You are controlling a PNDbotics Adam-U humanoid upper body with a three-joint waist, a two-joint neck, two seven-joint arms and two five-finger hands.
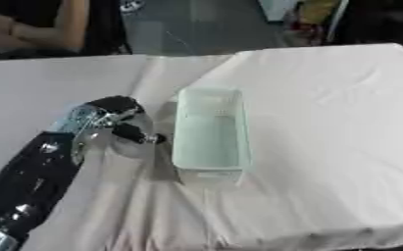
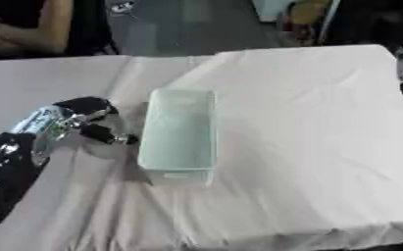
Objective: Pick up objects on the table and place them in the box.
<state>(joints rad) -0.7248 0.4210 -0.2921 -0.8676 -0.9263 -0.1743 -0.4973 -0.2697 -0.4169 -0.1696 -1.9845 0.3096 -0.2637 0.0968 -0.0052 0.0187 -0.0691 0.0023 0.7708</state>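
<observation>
While hovering just left of the box [image 1: 210, 131], left robot hand [image 1: 118, 120] seems curled; contents unclear.

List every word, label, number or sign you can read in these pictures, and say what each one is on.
None can be read.
The pale green box shows no lettering on its walls or rim.
The white tablecloth is plain.
The left hand and its black and silver arm carry no legible marking.
The blurred colourful items beyond the table's far edge show no readable text.
</observation>
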